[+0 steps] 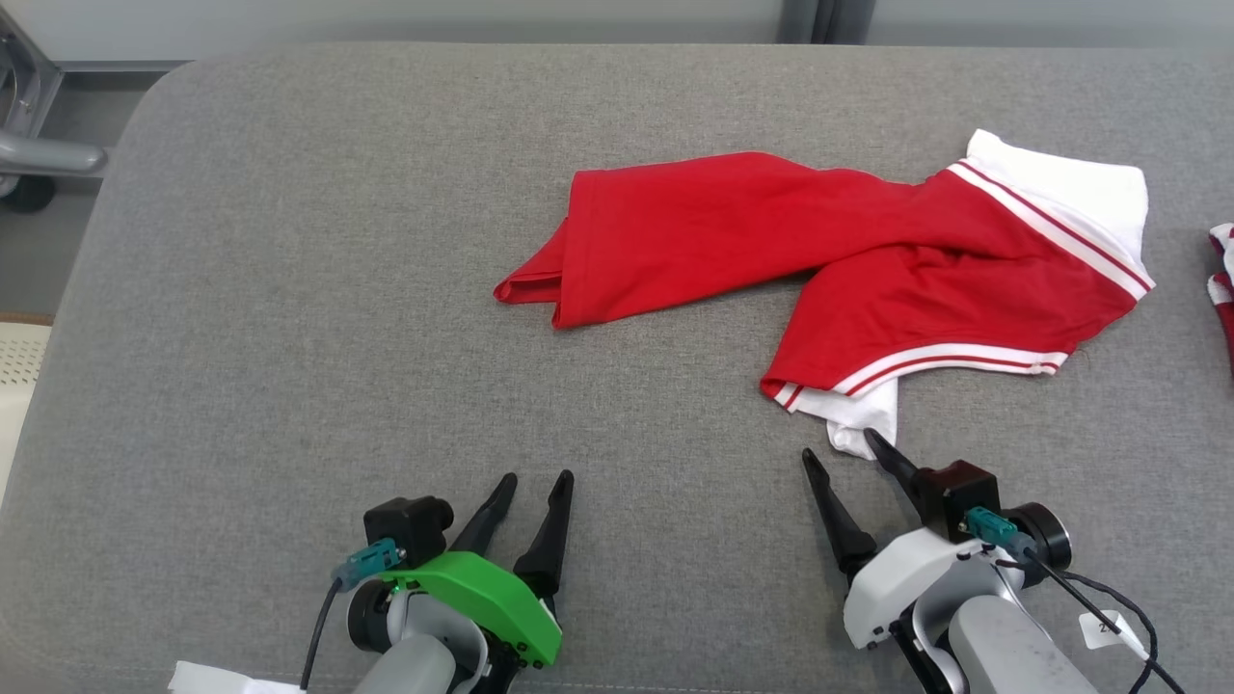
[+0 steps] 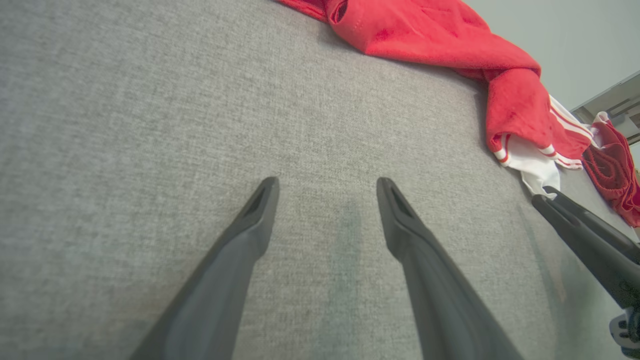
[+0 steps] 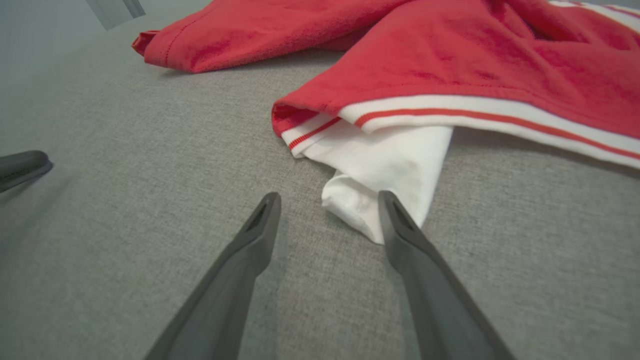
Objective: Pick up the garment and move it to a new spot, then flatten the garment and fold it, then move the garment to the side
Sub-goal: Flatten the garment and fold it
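The garment [image 1: 848, 260] is a red top with white trim and red stripes, lying crumpled across the right half of the grey cushion [image 1: 289, 318]. Its white lower corner [image 3: 385, 175] reaches toward my right gripper [image 1: 841, 443], which stands open just in front of it, one fingertip [image 3: 392, 202] at the white edge. My left gripper [image 1: 538, 475] is open near the front edge, well apart from the cloth, with bare cushion between its fingers [image 2: 260, 200]. The garment [image 2: 450, 45] lies far ahead of it.
A second red and white cloth [image 1: 1222, 280] lies at the cushion's right edge. A metal frame [image 1: 39, 145] stands beyond the back left corner. The cushion's left half is bare grey fabric. A white scrap [image 1: 222, 679] shows at the bottom edge.
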Controlling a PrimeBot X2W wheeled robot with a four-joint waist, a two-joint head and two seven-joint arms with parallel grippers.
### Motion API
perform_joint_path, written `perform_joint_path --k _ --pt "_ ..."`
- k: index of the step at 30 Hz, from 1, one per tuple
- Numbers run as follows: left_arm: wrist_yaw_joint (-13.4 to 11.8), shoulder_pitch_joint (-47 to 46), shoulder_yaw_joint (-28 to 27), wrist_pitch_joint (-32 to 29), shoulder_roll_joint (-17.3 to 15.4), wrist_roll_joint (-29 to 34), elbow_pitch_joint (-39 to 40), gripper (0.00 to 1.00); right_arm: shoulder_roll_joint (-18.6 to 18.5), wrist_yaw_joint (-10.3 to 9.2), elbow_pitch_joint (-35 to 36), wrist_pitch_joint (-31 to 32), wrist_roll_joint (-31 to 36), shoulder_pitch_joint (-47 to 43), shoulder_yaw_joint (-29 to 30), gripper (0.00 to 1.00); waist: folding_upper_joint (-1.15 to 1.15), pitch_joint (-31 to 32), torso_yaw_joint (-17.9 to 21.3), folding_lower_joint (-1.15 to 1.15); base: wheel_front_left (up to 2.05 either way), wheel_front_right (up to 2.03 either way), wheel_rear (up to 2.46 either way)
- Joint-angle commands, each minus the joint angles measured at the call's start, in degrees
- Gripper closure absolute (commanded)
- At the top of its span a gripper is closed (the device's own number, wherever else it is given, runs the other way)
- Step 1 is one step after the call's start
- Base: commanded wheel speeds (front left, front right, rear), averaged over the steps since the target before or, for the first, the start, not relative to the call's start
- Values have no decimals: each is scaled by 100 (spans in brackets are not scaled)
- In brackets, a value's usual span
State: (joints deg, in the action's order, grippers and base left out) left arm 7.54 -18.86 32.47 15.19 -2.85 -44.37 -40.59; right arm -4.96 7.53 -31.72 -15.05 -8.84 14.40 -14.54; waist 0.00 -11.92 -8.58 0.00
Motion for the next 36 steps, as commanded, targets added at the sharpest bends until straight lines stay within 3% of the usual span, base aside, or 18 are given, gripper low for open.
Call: perform_joint_path --k 1,20,24,26,36 --pt "-16 105 -39 -11 -16 -48 -36 0 9 -10 27 -15 127 53 90 0 0 -31 -60 0 0 0 0" --pt "-17 101 -12 -14 -26 -50 -95 0 192 -10 -20 -16 25 543 572 0 0 -110 -214 0 0 0 0" --pt "-17 120 -14 -14 -28 -51 -94 0 194 -10 41 -15 -73 505 635 75 0 -113 -229 0 0 0 0" --pt "-17 125 -13 -14 -28 -29 -94 0 195 -10 87 -15 -175 480 640 100 0 -112 -229 0 0 0 0" --pt "-17 203 -102 -17 -25 9 -130 0 188 -10 417 -15 -365 363 992 100 0 -22 -20 0 0 0 0"
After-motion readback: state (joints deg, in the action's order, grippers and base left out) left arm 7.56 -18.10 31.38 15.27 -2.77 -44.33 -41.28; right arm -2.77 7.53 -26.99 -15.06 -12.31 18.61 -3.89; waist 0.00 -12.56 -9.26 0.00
